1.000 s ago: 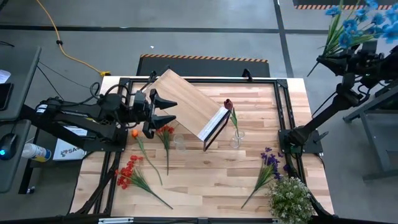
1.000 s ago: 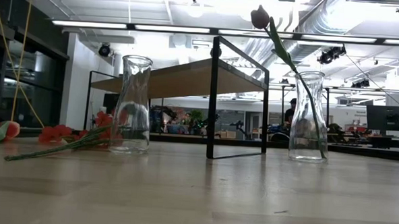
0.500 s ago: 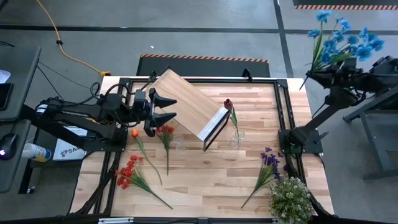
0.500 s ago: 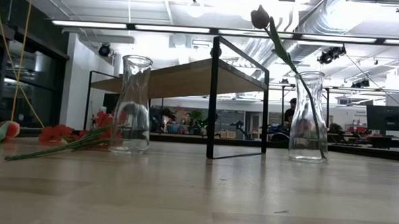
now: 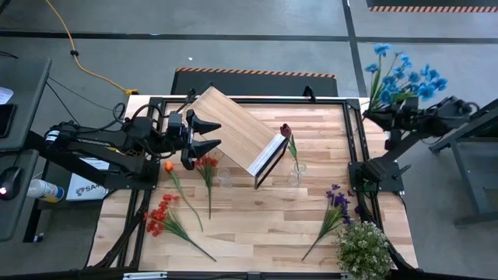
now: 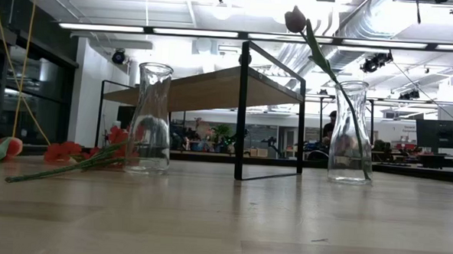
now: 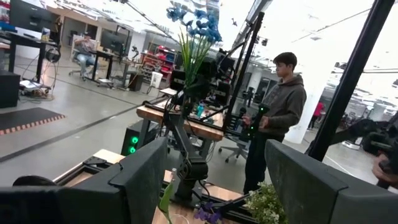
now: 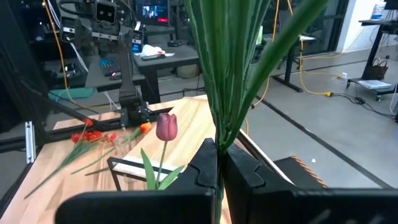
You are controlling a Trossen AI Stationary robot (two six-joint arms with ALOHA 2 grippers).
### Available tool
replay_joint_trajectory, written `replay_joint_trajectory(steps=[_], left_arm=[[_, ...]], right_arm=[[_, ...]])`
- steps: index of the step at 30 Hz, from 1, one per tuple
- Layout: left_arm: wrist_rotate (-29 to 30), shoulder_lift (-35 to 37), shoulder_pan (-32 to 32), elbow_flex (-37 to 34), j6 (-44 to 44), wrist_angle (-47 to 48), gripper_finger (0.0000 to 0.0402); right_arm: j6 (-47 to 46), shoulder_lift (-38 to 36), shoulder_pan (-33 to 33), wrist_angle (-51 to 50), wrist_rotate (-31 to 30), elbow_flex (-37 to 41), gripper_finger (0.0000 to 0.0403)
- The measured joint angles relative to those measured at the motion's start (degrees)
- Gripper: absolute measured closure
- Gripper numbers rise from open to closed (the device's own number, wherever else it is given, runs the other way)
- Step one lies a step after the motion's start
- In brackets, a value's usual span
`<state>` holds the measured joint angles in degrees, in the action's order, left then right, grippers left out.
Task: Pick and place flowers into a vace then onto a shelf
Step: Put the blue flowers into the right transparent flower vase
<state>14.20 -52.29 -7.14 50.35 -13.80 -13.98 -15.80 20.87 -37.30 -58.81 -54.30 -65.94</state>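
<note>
- In the right wrist view the blue spray (image 8: 236,68) is cut off at the top edge; blooms unseen.
- In the low view both arms are out of sight.
- The tulip (image 6: 3,149) runs off the low view's edge.

A pale, striped light-wood counter (image 5: 257,210) is showing under a lighter blond wooden shelf (image 5: 233,128) on a thin black metal frame. Red-bloomed, green-stemmed sprays (image 5: 165,218) are lying beside a small orange tulip (image 5: 168,166). A dark red tulip (image 5: 285,130) on a green stem is rising from a clear glass vase (image 6: 351,132). A purple-flowered spray (image 5: 336,199) is lying near a bushy pale green-white plant (image 5: 362,247). The black right hand (image 5: 387,115) is gripping bright blue blooms (image 5: 405,74). A yellow cable (image 5: 78,54) is crossing the grey floor.
</note>
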Motion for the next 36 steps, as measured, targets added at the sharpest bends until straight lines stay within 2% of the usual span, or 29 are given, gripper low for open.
replay_joint_trajectory(steps=[8,20,36], left_arm=[[0.0,0.0,0.0,0.0,0.0,0.0,0.0098],[0.0,0.0,0.0,0.0,0.0,0.1,0.0098],[0.0,0.0,0.0,0.0,0.0,0.5,0.0098]], right_arm=[[6.6,-4.5,0.0,17.6,-0.7,12.5,0.0403],[11.8,-9.1,0.0,41.1,-0.4,28.5,0.0403],[13.1,-9.2,0.0,63.4,2.8,41.5,0.0403]])
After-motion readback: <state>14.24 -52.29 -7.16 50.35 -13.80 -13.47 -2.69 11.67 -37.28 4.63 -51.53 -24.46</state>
